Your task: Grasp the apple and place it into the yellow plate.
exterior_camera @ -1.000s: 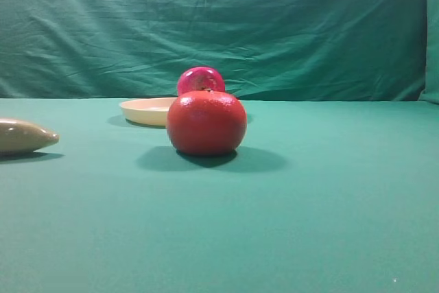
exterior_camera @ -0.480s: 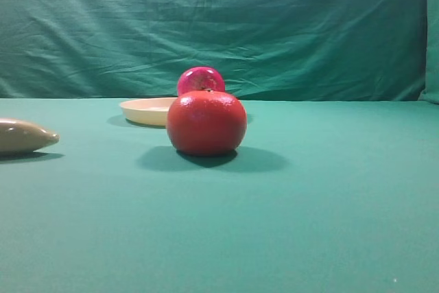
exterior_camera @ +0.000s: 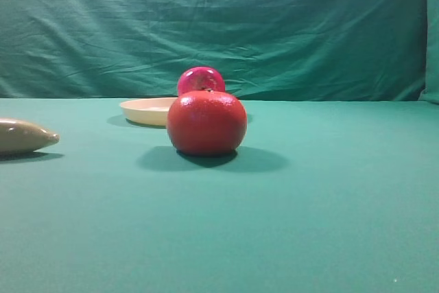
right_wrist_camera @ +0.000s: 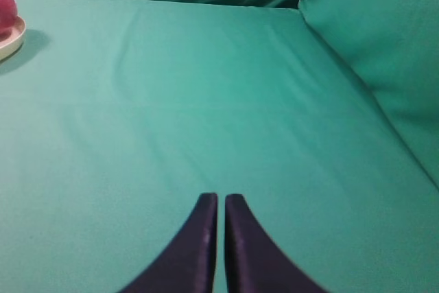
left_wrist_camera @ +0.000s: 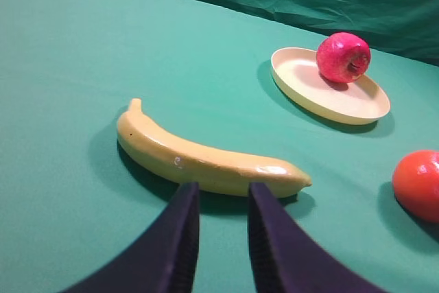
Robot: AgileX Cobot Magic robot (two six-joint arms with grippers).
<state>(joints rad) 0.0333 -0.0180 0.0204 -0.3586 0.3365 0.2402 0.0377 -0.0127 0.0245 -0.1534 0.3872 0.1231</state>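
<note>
1. Resting inside yellow plate: apple, seated toward the plate's far side, stem dimple turned sideways.
2. Lying on table outside the plate: orange-red fruit, directly before the apple in the high view; banana near left claw.
3. Left claw: slightly spread, pinching nothing.
4. Right claw: pressed together, empty, over bare green cloth.

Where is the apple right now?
The apple already sits in the yellow plate, at that plate's far edge in the left wrist view. In the high view it shows behind the orange-red fruit, left of centre.
</note>
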